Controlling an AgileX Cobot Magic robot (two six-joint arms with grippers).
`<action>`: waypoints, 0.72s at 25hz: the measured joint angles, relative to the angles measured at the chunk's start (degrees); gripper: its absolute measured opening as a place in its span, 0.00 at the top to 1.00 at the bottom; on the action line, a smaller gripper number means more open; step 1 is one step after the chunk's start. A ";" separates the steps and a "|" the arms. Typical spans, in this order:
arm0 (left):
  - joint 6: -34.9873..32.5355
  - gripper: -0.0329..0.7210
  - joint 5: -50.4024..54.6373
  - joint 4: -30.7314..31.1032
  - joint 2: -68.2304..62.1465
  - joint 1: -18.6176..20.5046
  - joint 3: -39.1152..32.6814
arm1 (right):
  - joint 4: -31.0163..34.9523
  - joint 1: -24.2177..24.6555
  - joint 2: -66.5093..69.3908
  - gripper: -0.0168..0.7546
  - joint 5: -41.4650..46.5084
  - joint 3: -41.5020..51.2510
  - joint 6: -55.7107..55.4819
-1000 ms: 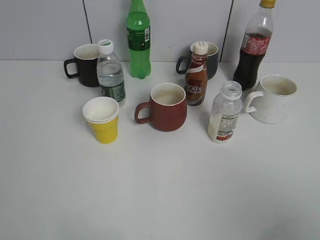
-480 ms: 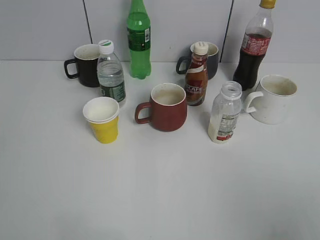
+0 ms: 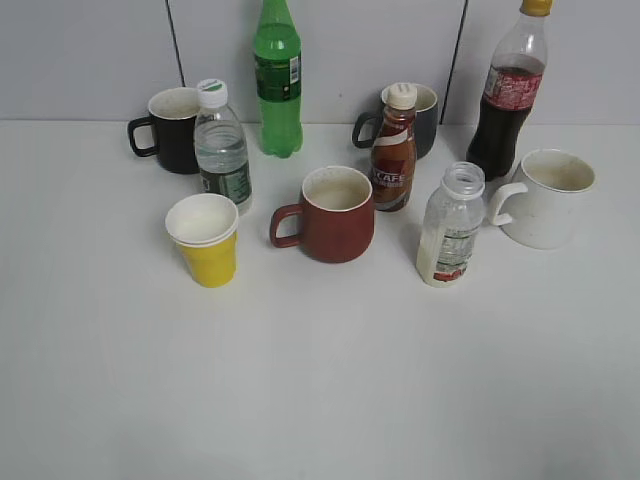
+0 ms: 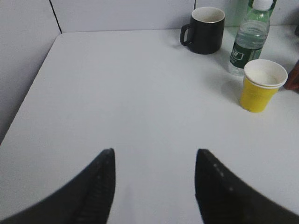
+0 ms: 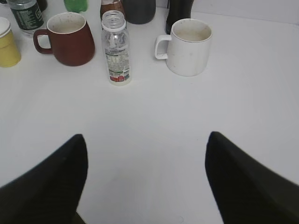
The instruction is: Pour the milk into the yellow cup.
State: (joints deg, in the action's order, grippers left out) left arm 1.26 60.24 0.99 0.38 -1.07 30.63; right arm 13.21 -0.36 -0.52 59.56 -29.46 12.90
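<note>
The milk bottle [image 3: 450, 228], small, clear and capless with a white-and-red label, stands upright on the table right of centre; it also shows in the right wrist view [image 5: 116, 48]. The yellow cup [image 3: 206, 240] stands upright at the left; it also shows in the left wrist view [image 4: 261, 85] and at the left edge of the right wrist view [image 5: 8, 42]. My left gripper [image 4: 154, 156] is open and empty over bare table, well short of the cup. My right gripper [image 5: 145, 140] is open and empty, short of the milk bottle. Neither gripper shows in the exterior view.
A red-brown mug [image 3: 333, 214] stands between cup and milk. A white mug [image 3: 548, 197], a brown coffee bottle [image 3: 393, 150], a cola bottle [image 3: 508, 95], a green bottle [image 3: 277, 80], a water bottle [image 3: 221, 148], a black mug [image 3: 168, 129] and a dark mug [image 3: 420, 118] stand behind.
</note>
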 joint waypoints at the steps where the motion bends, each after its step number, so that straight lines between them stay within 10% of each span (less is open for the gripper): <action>1: 0.00 0.42 0.00 0.00 0.00 0.00 0.00 | 0.00 0.00 0.00 0.22 0.00 0.00 0.00; 18: 0.00 0.57 0.00 0.00 0.00 0.00 0.00 | -0.05 0.06 0.00 0.22 0.04 0.00 0.06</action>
State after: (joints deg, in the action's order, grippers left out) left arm 1.26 60.24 0.99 0.38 -1.07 30.63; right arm 13.16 -0.29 -0.52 59.60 -29.46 12.96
